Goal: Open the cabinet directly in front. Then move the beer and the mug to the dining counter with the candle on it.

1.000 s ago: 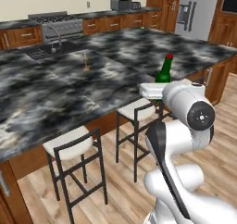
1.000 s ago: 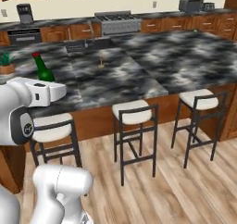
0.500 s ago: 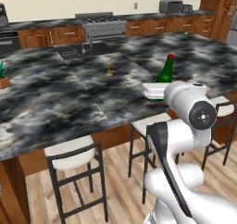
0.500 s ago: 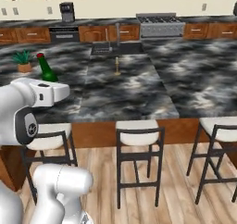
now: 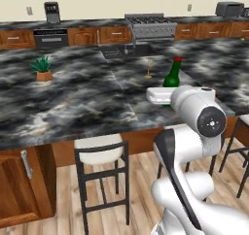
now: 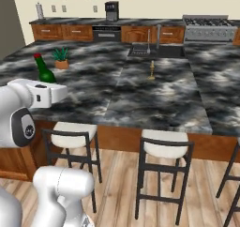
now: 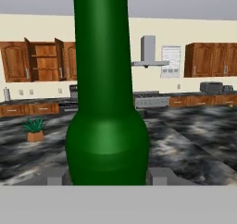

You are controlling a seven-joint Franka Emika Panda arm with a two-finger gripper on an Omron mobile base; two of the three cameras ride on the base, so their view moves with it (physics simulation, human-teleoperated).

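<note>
I had the beer (image 7: 106, 102) clamped in the pincer (image 7: 107, 174); in the hand view the green bottle body sat between the two finger tips (image 7: 159, 176), pressed on both sides, upright. From the left base view the beer (image 5: 172, 76) stood up just past the white hand, red cap on top, held short of the near edge of the dining worktop (image 5: 82, 103). Right base view gave the same: beer (image 6: 45, 71) at the end of the white forearm, short of the left near edge of the dining worktop (image 6: 150, 99).

The candle (image 5: 148, 68) stood further back on that worktop, near the middle, well apart from the bottle; in the right base view the candle (image 6: 151, 70) was right of the bottle and beyond it. A potted plant (image 5: 43, 69) sat on the worktop to the left in the left base view, and just behind the bottle in the right base view (image 6: 61, 58).

The cabinet (image 7: 44, 61) on the far wall stood with both doors swung open, shelf showing. I didn't catch the mug. Stools (image 6: 161, 167) lined the near side of the island.
</note>
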